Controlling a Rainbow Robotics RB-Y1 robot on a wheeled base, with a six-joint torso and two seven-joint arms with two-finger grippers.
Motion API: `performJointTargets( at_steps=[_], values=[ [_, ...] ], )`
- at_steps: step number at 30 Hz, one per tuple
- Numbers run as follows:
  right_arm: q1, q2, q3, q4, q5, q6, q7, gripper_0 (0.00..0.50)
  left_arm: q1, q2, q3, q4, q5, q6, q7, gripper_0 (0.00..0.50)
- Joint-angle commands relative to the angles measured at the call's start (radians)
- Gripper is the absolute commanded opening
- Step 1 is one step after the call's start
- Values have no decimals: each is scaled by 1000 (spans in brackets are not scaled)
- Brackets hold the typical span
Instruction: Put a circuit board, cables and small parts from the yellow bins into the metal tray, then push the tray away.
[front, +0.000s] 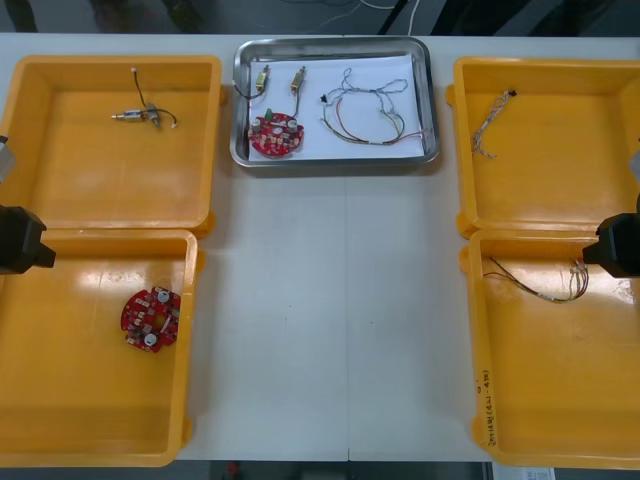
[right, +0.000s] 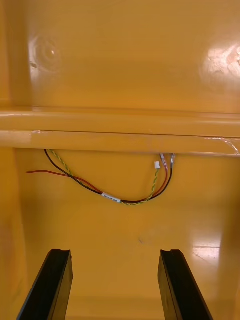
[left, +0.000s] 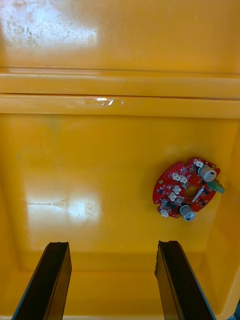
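Observation:
The metal tray (front: 425, 60), white inside, stands at the table's far middle. In it lie a round red circuit board (front: 274, 134), two small metal parts (front: 263, 78) and a tangle of thin cables (front: 370, 112). My left gripper (left: 112, 245) hangs open over the near left yellow bin (left: 120, 95), with a second red circuit board (left: 186, 189) lying beyond its fingers, off to one side. My right gripper (right: 115, 251) hangs open over the near right yellow bin (right: 120, 135). A red, yellow and black cable (right: 112, 197) lies ahead of its fingers.
The far left bin (front: 60, 190) holds a small metal part with a short wire (front: 140, 116). A twisted cable (front: 490, 125) lies in the far right bin (front: 560, 200). My left arm (front: 20, 240) and right arm (front: 618, 246) sit at the table's side edges. Bare table (front: 330, 320) lies between the bins.

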Motion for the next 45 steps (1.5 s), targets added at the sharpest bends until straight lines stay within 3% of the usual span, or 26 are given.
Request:
performJointTargets(
  at_steps=[1,45],
  values=[
    [15,-44,-28,-20,36,3,11,500,16,20,29,-29,-2,7,-59,500],
    [15,-58,-34,9,8,3,17,500,16,20,29,-29,-2,7,-59,500]
  ],
)
